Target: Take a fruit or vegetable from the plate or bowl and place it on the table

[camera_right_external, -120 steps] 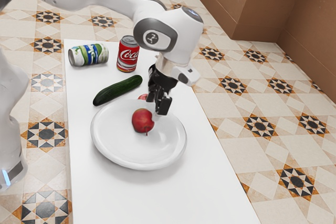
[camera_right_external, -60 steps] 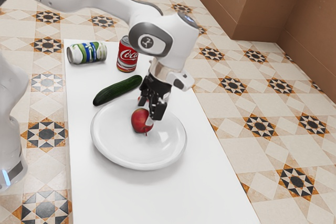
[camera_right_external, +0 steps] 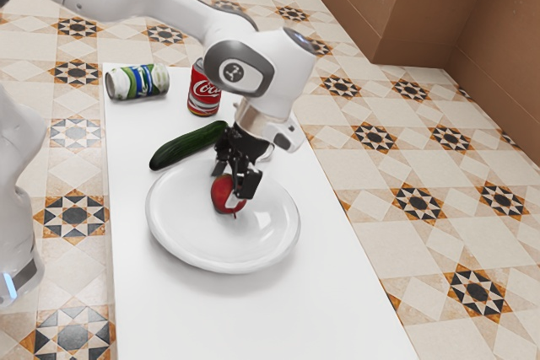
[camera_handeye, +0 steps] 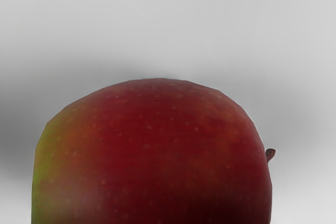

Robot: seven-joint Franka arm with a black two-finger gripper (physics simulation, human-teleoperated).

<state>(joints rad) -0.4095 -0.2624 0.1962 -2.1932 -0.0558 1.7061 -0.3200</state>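
Open, with its fingers apart, the claw was held just over the red apple on the plate; touch could not be told. White table was seen between the plate's rim and both long edges. "Co" could be read on the red can.

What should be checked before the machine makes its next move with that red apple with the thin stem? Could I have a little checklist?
1. Red apple with a thin stem on the round white plate: ok.
2. Black two-fingered claw down at the apple: ok.
3. Claw open, ready to close: ok.
4. Fingers low enough for a secure hold: cannot tell, as the near finger covers part of the apple.
5. Apple gripped, ready for lifting: not ok, the claw should probably close first.
6. Upright red metal can away from the plate: ok.
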